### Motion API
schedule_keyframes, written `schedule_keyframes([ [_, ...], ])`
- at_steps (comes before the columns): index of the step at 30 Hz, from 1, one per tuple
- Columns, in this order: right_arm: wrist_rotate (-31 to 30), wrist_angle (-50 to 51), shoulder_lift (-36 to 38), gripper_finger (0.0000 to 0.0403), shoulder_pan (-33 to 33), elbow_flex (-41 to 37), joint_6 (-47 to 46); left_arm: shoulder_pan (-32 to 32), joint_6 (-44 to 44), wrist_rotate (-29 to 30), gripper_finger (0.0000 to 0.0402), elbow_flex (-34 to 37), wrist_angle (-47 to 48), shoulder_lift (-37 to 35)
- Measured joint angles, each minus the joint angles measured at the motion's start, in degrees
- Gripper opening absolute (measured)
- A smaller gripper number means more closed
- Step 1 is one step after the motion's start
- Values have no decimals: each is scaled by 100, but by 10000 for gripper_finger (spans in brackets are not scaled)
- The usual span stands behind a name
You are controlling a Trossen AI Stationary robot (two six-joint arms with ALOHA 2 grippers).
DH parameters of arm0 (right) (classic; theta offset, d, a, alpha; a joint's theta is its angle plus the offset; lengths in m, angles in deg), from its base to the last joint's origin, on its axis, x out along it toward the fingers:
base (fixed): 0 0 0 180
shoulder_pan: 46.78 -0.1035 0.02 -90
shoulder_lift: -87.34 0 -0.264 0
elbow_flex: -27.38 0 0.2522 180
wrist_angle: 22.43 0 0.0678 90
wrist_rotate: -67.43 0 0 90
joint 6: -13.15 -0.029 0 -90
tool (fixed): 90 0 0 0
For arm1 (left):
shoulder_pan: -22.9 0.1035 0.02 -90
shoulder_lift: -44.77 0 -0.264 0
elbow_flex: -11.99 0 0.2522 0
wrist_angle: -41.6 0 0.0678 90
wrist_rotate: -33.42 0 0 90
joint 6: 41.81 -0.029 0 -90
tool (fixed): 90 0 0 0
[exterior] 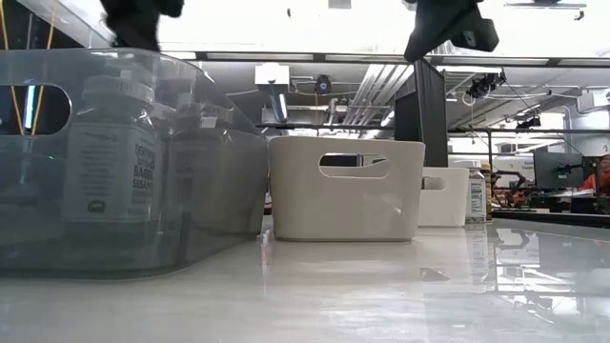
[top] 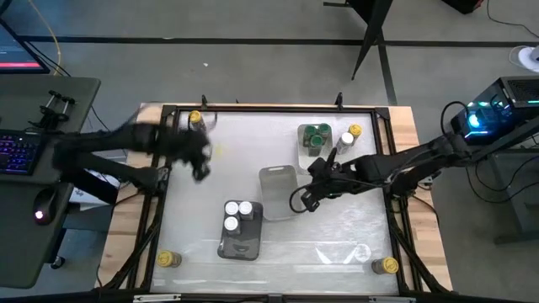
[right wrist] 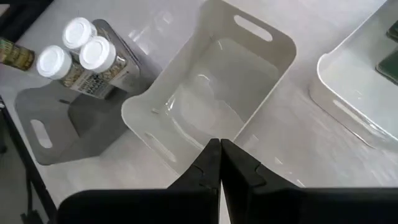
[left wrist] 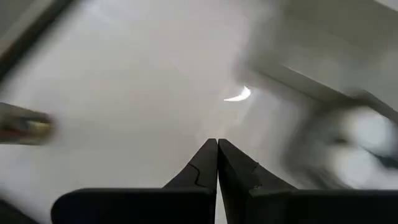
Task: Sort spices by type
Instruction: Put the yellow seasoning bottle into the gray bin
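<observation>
Both grippers are pinched together and holding nothing: left gripper [top: 200, 165] hangs over bare table, right gripper [top: 305, 200] above the white tray [top: 279, 190]. Three white-lidded jars [top: 237, 214] sit in the grey tray [top: 242, 246], green-lidded jars [top: 317, 135] in another tray

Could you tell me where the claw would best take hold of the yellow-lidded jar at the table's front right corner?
Probably by its round lid or the body just below. The yellow-lidded jar seems to stand upright and alone, so coming straight down from above looks easiest, fingers either side.
</observation>
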Motion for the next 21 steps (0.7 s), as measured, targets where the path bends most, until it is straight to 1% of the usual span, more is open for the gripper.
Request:
schedule_keyframes([
  [2, -60, 0, 5, 0, 44, -2, 90, 1193, -782, -247, 0, -67, -56, 201],
  [4, -84, -9, 4, 0, 141, -3, 257, 2230, -1275, -351, 2, -218, -89, 473],
  [6, -80, 0, 3, 0, 297, -2, 425, 3051, -1543, -564, 10, -493, -59, 798],
  [8, -29, 28, 1, 2, 502, -5, 732, 3654, -1730, -873, 29, -814, -13, 1131],
  [10, 142, 24, 1, 10, 785, -5, 1207, 4026, -1839, -999, 56, -1193, 42, 1452],
  [13, 468, 24, 1, 38, 1279, -5, 1943, 4313, -1806, -1001, 108, -1719, 95, 1876],
  [17, 922, -77, 1, 102, 1930, -5, 2935, 4463, -1698, -880, 180, -2278, 494, 2361],
  [21, 1432, -242, -35, 179, 2535, -5, 3690, 4506, -1385, -476, 241, -2450, 1073, 2699],
])
